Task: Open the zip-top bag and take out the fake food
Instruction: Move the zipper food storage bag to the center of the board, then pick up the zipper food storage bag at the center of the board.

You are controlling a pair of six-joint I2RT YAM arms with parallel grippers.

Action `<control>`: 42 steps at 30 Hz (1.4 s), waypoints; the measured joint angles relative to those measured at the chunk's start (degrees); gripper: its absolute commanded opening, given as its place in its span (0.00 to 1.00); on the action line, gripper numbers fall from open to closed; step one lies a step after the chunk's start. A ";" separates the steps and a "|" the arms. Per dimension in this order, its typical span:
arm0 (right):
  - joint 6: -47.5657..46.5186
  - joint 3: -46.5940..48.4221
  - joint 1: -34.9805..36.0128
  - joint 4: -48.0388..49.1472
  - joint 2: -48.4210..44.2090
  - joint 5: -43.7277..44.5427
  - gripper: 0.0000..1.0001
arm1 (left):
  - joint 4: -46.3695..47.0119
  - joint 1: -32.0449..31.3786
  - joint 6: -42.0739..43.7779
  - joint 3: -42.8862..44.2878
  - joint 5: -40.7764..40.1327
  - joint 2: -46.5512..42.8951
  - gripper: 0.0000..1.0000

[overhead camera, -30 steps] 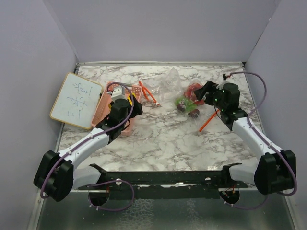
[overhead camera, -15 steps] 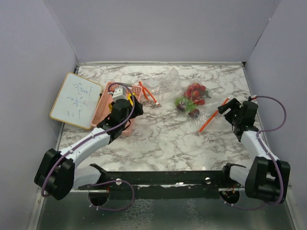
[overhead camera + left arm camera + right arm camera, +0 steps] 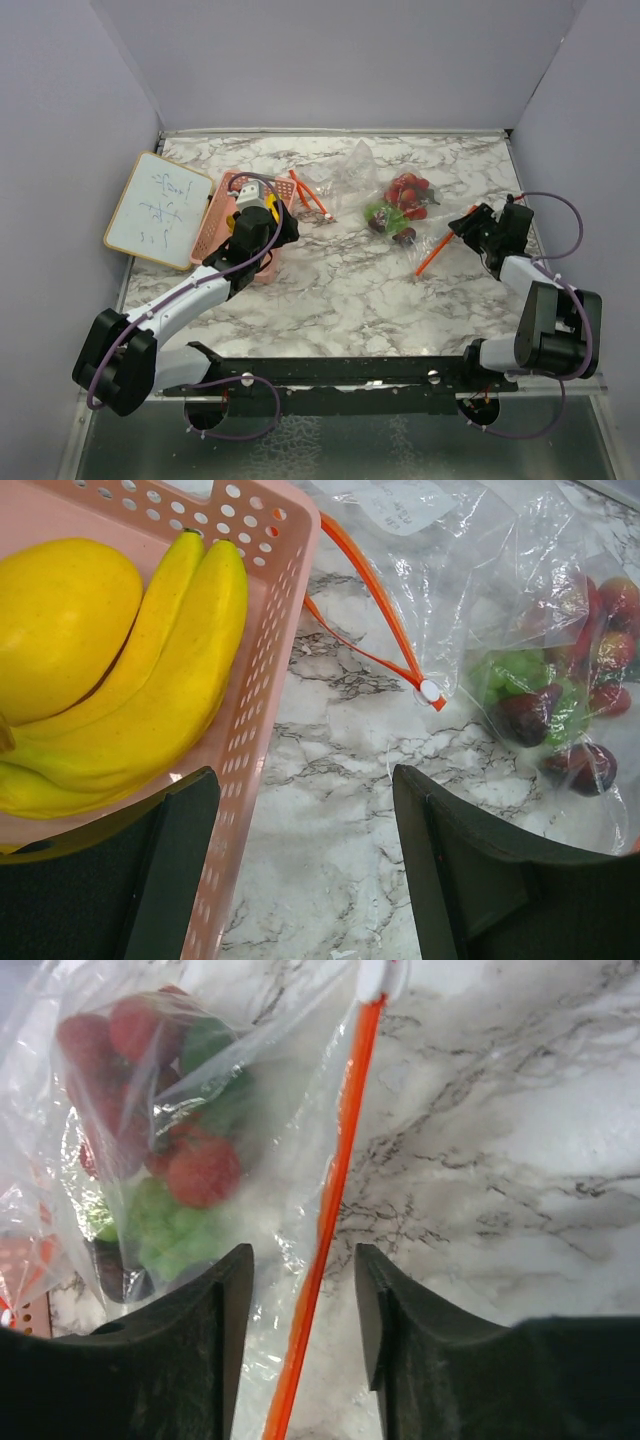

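The clear zip-top bag (image 3: pixel 355 170) lies at mid-table with its orange zip strip (image 3: pixel 437 250) spread out. Fake food is inside it: red strawberries (image 3: pixel 405 190), green pieces (image 3: pixel 380 212) and a dark purple piece (image 3: pixel 404 236). My right gripper (image 3: pixel 468 222) is open and low at the bag's right edge. In the right wrist view the zip strip (image 3: pixel 335 1210) runs between the jaws of the gripper (image 3: pixel 300 1330), untouched, with strawberries (image 3: pixel 200 1170) beyond. My left gripper (image 3: pixel 262 222) (image 3: pixel 305 860) is open and empty over the basket's right rim. Yellow bananas (image 3: pixel 170 670) and a lemon (image 3: pixel 55 620) lie in the basket.
The pink slotted basket (image 3: pixel 208 225) (image 3: pixel 270 650) stands left of centre. A small whiteboard (image 3: pixel 158 208) lies at the far left. The orange strip (image 3: pixel 310 195) (image 3: pixel 380 620) of a second clear bag lies just right of the basket. Grey walls enclose three sides.
My right arm has pulled back from over the bag toward the right edge and now points at the zip strip's end. The left arm has hardly moved.
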 measured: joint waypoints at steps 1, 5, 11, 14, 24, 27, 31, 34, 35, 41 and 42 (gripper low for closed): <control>-0.13 0.33 0.00 0.20 0.20 -0.31 0.37 | -0.02 0.00 0.26 0.00 0.00 -0.02 0.73; -0.87 1.68 0.00 2.25 2.08 -1.73 0.22 | -0.02 0.00 1.18 0.00 0.00 -0.44 0.73; -1.75 2.05 0.00 4.07 7.19 -3.06 0.03 | -0.04 0.00 1.86 0.02 0.04 -1.42 0.73; -2.16 2.05 0.00 4.20 7.63 -3.87 0.02 | -0.20 0.00 2.27 0.04 0.07 -1.66 0.73; -5.90 0.07 0.35 7.41 -3.08 -14.60 0.02 | 0.79 -0.09 3.89 0.09 1.44 -1.79 0.79; -9.40 0.04 3.67 8.98 -7.13 -16.83 0.02 | 1.81 -0.42 6.84 1.40 4.24 -1.53 0.93; -15.56 3.02 11.34 6.29 -8.37 -17.25 0.02 | 3.28 -0.83 11.98 7.76 9.31 0.46 0.99; -19.85 7.02 14.19 0.74 -10.54 -16.48 0.02 | 4.50 -0.94 14.86 12.68 13.22 1.55 0.99; -21.05 8.72 14.34 -1.20 -11.93 -16.39 0.02 | 4.98 -0.98 15.45 13.49 14.14 1.62 0.99; -23.71 17.66 14.36 -5.46 -16.44 -22.08 0.02 | 7.98 -1.25 16.92 12.41 17.40 0.37 0.97; -23.65 18.40 14.45 -5.60 -16.37 -23.52 0.02 | 7.91 -1.29 17.03 12.11 17.53 0.20 0.97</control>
